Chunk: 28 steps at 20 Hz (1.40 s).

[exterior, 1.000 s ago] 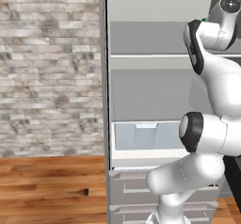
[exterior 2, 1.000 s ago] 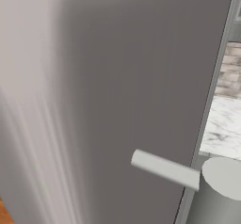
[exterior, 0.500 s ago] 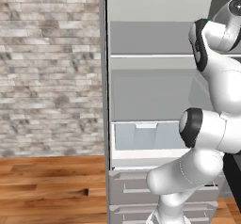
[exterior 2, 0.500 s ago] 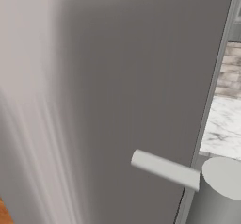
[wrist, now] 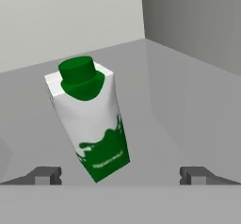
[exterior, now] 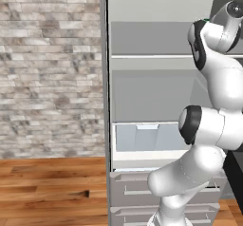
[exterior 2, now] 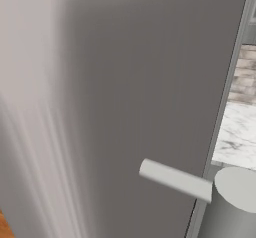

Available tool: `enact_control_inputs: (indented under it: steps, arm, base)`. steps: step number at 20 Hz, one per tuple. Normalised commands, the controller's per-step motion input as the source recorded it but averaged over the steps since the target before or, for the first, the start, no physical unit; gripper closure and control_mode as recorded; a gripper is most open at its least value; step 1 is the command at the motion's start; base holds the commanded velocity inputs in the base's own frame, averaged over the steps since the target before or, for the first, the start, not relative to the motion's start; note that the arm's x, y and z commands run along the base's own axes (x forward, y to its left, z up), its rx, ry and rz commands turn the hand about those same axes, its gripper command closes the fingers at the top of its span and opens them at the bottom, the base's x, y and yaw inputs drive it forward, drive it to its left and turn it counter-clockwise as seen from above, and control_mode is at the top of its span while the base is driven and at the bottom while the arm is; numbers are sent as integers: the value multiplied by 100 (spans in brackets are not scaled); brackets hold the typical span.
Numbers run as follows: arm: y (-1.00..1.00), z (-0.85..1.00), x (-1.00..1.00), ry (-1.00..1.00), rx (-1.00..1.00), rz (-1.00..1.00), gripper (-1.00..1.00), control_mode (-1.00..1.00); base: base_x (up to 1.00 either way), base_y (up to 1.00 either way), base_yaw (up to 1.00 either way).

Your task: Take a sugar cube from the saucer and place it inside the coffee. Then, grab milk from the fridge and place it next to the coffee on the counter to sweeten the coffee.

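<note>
— Two halves to this job; which one are you on?

— The second, I judge. The fridge [exterior: 156,92] stands with its door swung wide, and my arm reaches in at an upper shelf. Whether the sugar cube went into the coffee I cannot say from where I look.

— And the milk?

— Right in front of me. The milk [wrist: 89,119] stands on a pale fridge shelf, near a back corner, green cap up; it looks tilted, but my hand camera rolls, so I take it as upright. My claw [wrist: 121,176] is spread wide and empty, the carton still ahead, beyond the fingertips, not touching.

— What's left, then?

— Reach forward and close on the carton, lift it out, carry it to the counter [exterior 2: 237,134] and set it beside the coffee.

— Anything you can't make out?

— From the right base camera the fridge door blocks nearly everything; just a sliver of marble shows past its edge. From the left, my own arm covers the shelf where the carton stands.
</note>
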Motion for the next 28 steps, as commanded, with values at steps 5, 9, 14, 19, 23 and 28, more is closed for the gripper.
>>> enact_control_inputs:
  steps: [5, 9, 14, 19, 23, 28]
  arm:
    - [0, 0, 24, 0, 0, 0, -100, -100]
    - [0, -1, 19, 0, 0, 0, -100, -100]
    - [0, 0, 20, 0, 0, 0, -100, -100]
    - [0, 0, 16, 0, 0, 0, -100, -100]
    - [0, 0, 7, 0, 0, 0, -100, -100]
    - [0, 0, 2, -1, 0, 0, -100, -100]
  base:
    - [0, 0, 0]
    - [0, 0, 0]
    - [0, 0, 0]
    - [0, 0, 0]
    - [0, 0, 0]
    - [0, 0, 0]
